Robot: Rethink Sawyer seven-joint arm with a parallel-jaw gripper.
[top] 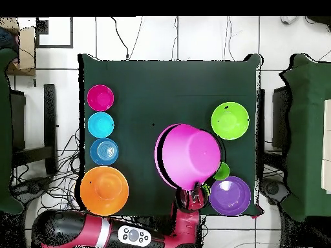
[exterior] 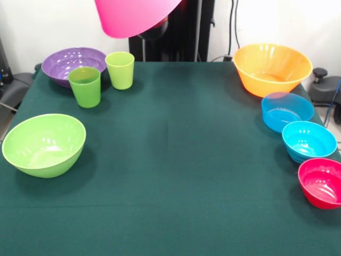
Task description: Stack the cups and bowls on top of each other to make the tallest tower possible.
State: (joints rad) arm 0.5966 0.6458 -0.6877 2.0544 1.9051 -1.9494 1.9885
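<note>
A large pink bowl [exterior: 136, 16] hangs tilted in the air above the table's far side; in the overhead view [top: 189, 155] it covers the middle right. My gripper [top: 194, 191] holds it by the rim nearest the robot, and its fingers are hidden. A green cup [exterior: 85, 86] and a lime-green cup [exterior: 120, 70] stand upright next to the purple bowl [exterior: 74, 63]. A lime-green bowl [exterior: 44, 144] sits at the left. The orange bowl [exterior: 272, 69], blue bowl [exterior: 287, 111], turquoise bowl [exterior: 309, 141] and small red bowl [exterior: 322, 182] line the right edge. The red cup is out of view.
The dark green table [exterior: 176, 160] has bare cloth across its middle and front. The robot's black pedestal [exterior: 181, 32] stands behind the far edge. Other green-covered tables flank the table in the overhead view.
</note>
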